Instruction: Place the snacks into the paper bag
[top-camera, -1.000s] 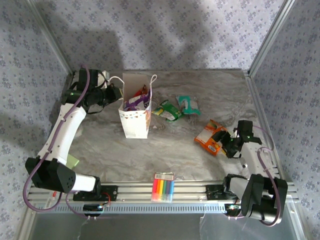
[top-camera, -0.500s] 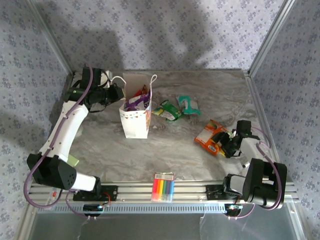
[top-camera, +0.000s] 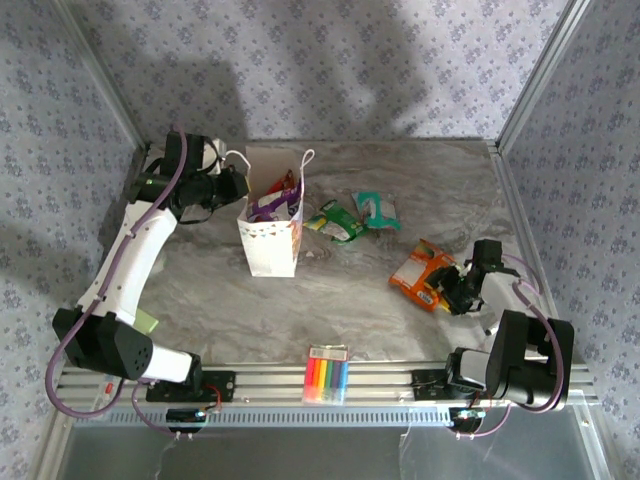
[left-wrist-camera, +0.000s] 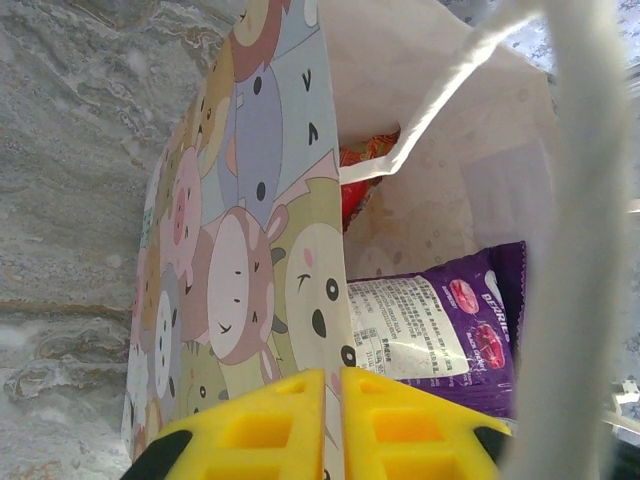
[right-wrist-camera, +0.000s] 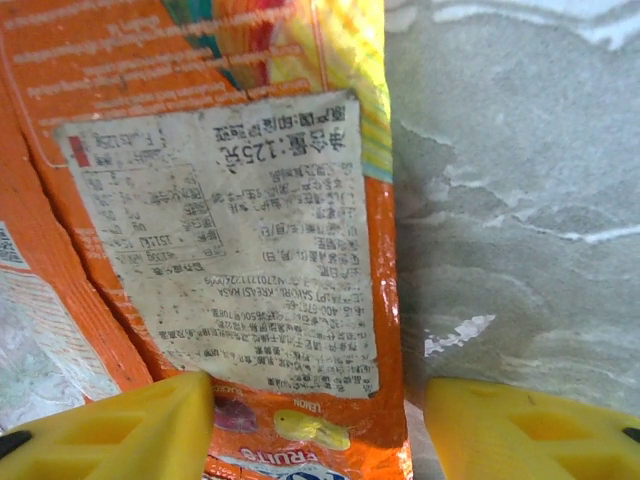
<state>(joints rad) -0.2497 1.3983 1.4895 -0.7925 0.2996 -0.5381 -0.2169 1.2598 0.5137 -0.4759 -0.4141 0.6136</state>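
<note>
Left pincer (left-wrist-camera: 326, 405): clamped on the paper bag (top-camera: 270, 242) wall, likely steadying its mouth.
Right pincer (right-wrist-camera: 315, 425): spread apart, straddling the orange packet (right-wrist-camera: 230, 230) on the counter (right-wrist-camera: 520, 200), poised to pinch.
Inside bag: purple packet (left-wrist-camera: 440, 335).

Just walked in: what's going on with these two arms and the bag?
The left claw pinches the wall of the paper bag, which stands upright with the purple packet and red packet inside. The right claw is open, a finger on each side of the orange packet on the table. The green packet and teal packet lie beside the bag, not yet packed.
</note>
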